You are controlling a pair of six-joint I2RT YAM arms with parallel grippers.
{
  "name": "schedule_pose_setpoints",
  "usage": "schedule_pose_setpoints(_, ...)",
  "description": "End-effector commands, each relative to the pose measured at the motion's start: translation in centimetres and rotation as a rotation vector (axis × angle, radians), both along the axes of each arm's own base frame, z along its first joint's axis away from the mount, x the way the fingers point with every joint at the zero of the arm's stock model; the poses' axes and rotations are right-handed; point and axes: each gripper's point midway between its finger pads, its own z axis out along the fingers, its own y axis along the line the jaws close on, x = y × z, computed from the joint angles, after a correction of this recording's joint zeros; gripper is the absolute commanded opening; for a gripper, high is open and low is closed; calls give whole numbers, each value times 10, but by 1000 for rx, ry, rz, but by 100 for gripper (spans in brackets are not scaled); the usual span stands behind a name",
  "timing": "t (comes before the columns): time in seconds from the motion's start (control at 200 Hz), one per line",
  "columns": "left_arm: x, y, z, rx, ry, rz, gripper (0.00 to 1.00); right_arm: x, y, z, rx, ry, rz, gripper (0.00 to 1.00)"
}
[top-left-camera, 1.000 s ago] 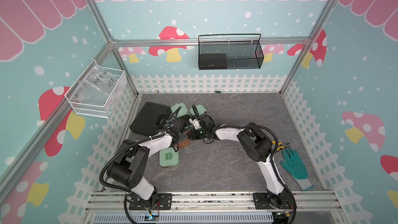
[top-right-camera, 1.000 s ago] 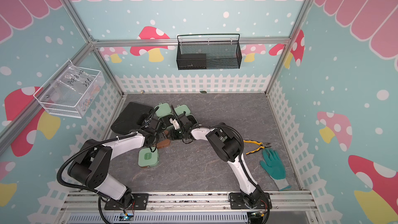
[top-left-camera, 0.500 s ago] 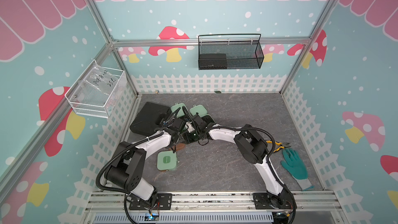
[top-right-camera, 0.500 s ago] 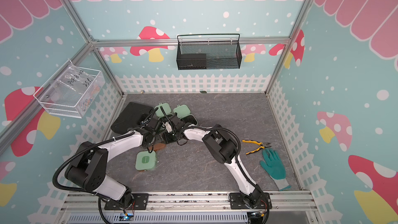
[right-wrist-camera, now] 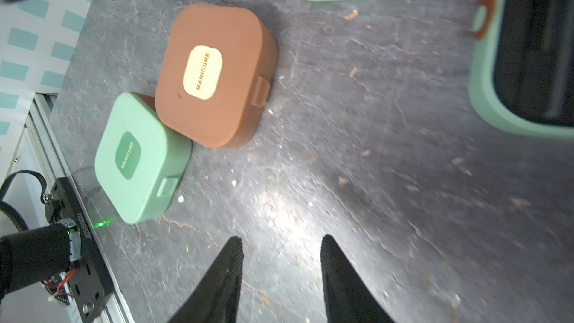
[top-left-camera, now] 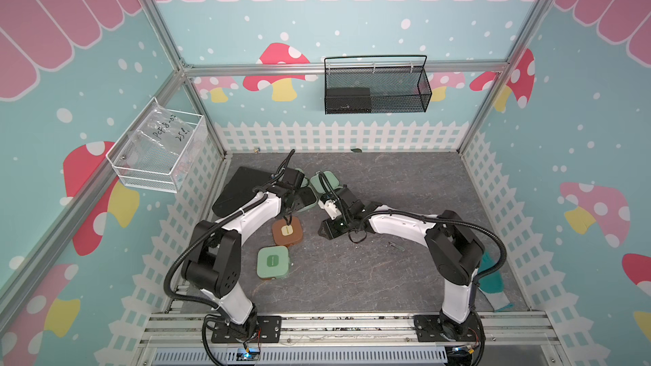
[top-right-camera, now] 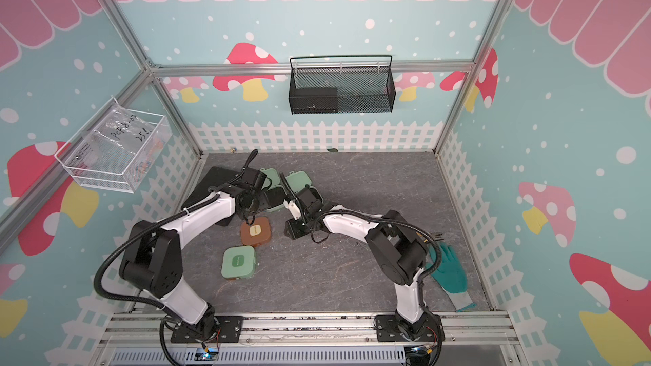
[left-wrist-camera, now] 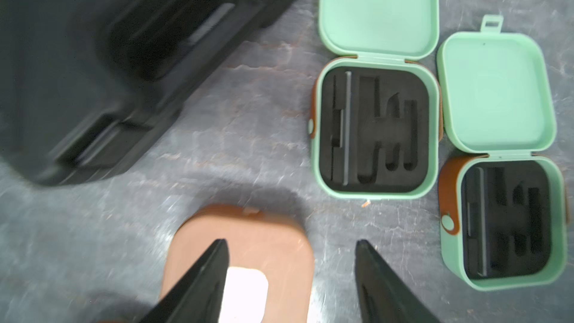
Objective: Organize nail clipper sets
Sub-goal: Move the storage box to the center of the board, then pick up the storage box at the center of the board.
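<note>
While both arms reach toward the left-centre of the grey floor (top-left-camera: 370, 283), neither carries anything.

Left gripper (left-wrist-camera: 289, 242): jaws apart, nothing between them. It hangs over the far edge of the brown case (top-left-camera: 287, 231); 1 finger (left-wrist-camera: 205, 274) sits above the lid label, the other beyond the case edge. Contact cannot be told.

Right gripper (right-wrist-camera: 281, 237): jaws apart, empty, over bare floor just right of the brown case (right-wrist-camera: 214, 73).

Cases, 4 total:
- brown case: closed, left of centre.
- closed mint case (top-left-camera: 273, 262): just near-left of the brown one, corners close; touching or not cannot be told.
- 2 open mint cases (left-wrist-camera: 375, 128) (left-wrist-camera: 503, 219): side by side, beyond the brown case, lids laid back, black slotted inserts exposed.

Large black case (top-left-camera: 239, 191) lies far left, beside the open pair. 1 small silver tool (top-left-camera: 396, 245) lies alone on the floor near the right arm. Teal glove (top-right-camera: 449, 269) at near right.
</note>
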Motion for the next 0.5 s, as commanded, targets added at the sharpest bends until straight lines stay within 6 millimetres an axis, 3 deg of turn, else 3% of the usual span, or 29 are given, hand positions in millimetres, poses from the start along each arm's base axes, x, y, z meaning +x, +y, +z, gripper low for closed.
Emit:
schedule_pose_setpoints(0.0,12,-5,-16,-21,45,-19,61,-4,-22,-5,-27,-10,-28,43)
schedule_pose_setpoints(0.21,35,3,-25,-13,35,15,55,-13,-44,-4,-27,-8,-65,42)
schedule_pose_setpoints(0.495,45,8,-43,-25,54,28,42,-20,-50,-13,-32,17,-75,42)
